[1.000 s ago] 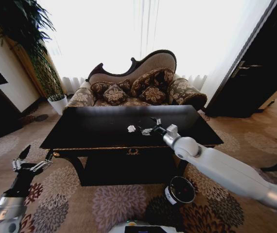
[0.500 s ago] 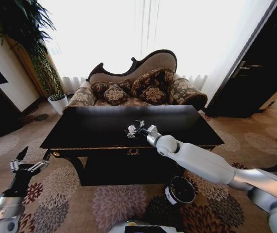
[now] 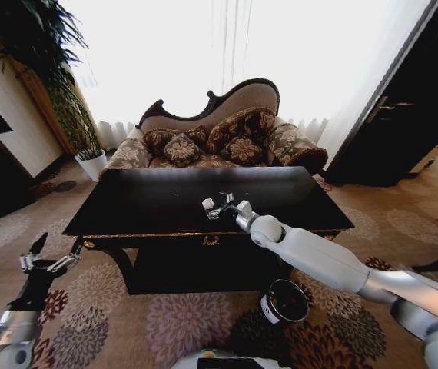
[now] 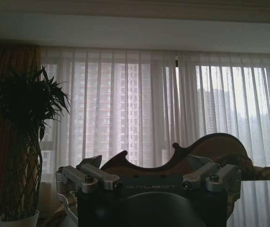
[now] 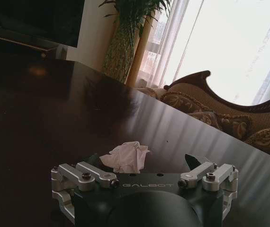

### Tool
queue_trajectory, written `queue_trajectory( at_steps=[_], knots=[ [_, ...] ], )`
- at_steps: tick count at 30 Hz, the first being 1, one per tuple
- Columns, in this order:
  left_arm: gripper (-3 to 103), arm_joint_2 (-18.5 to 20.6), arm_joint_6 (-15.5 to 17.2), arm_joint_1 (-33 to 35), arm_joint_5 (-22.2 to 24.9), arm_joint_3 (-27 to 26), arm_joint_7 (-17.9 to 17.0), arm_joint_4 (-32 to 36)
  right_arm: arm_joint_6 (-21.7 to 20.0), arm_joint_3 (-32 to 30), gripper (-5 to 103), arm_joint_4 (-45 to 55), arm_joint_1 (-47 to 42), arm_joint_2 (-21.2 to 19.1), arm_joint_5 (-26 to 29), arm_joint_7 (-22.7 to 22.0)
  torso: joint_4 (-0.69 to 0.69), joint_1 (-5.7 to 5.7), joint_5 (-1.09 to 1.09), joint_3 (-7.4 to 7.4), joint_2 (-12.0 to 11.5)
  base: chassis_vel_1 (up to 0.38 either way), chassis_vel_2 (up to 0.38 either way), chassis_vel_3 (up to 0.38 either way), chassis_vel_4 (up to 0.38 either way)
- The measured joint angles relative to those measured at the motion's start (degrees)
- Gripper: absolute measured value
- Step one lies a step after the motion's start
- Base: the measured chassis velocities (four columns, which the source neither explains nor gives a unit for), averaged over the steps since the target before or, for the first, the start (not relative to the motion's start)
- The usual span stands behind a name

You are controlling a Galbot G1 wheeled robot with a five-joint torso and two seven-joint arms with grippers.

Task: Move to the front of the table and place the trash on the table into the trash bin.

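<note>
A white crumpled paper wad, the trash [image 3: 207, 204], lies near the middle of the glossy black table [image 3: 142, 204]. My right arm reaches over the table's front edge, and my right gripper [image 3: 220, 206] sits just right of the wad. In the right wrist view the wad [image 5: 125, 157] rests on the tabletop [image 5: 40, 109] between the spread fingers of the open right gripper [image 5: 142, 163], untouched. The round black trash bin [image 3: 285, 300] stands on the carpet below the arm, in front of the table's right part. My left gripper [image 3: 48, 258] hangs open and low at the left, off the table.
A patterned sofa [image 3: 219, 134] with cushions stands behind the table. A white plant pot [image 3: 92, 164] with a tall plant is at the back left. A dark door [image 3: 403, 115] lies to the right. Flowered carpet surrounds the table.
My right gripper has swung left across the tabletop to the paper wad, which has stayed in place. The left arm has barely moved.
</note>
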State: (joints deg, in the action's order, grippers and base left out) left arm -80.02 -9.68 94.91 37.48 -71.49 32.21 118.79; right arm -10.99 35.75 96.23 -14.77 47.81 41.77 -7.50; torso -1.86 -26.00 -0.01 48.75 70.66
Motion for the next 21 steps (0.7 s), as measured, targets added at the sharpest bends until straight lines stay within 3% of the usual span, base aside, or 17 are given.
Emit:
queue_trajectory(
  at_steps=[4,6,9,11,15,21],
  knots=[
    [100,-0.02,0.0,0.18,-0.01,-0.03,0.0,0.16,0.15,-0.15,101,0.37,-0.4,-0.2,0.0,0.31,0.0,0.0,0.0,0.0,0.0,0.0,0.0,0.0,0.0],
    [100,-0.01,0.0,0.23,0.0,-0.09,0.0,0.17,0.17,-0.15,97,0.44,-0.44,-0.2,0.0,0.35,0.0,0.0,0.0,0.0,0.0,0.0,0.0,0.0,0.0],
    [100,0.04,-0.01,0.46,0.12,-0.36,-0.01,0.32,0.19,-0.16,82,0.61,-0.54,-0.11,-0.07,0.52,0.0,0.0,0.0,0.0,0.0,0.0,0.0,0.0,0.0],
    [100,0.04,-0.01,0.5,0.14,-0.39,-0.01,0.38,0.19,-0.16,82,0.62,-0.56,-0.09,-0.11,0.55,0.0,0.0,0.0,0.0,0.0,0.0,0.0,0.0,0.0],
    [100,0.07,-0.03,0.65,0.28,-0.51,-0.01,0.53,0.19,-0.15,59,0.59,-0.61,0.13,-0.41,0.68,0.0,0.0,0.0,0.0,0.0,0.0,0.0,0.0,0.0],
    [100,-0.01,-0.09,0.6,0.28,-0.46,-0.01,0.49,0.2,-0.31,43,0.64,-1.28,0.16,-0.72,0.91,0.0,0.0,0.0,0.0,0.0,0.0,0.0,0.0,0.0]
  ],
)
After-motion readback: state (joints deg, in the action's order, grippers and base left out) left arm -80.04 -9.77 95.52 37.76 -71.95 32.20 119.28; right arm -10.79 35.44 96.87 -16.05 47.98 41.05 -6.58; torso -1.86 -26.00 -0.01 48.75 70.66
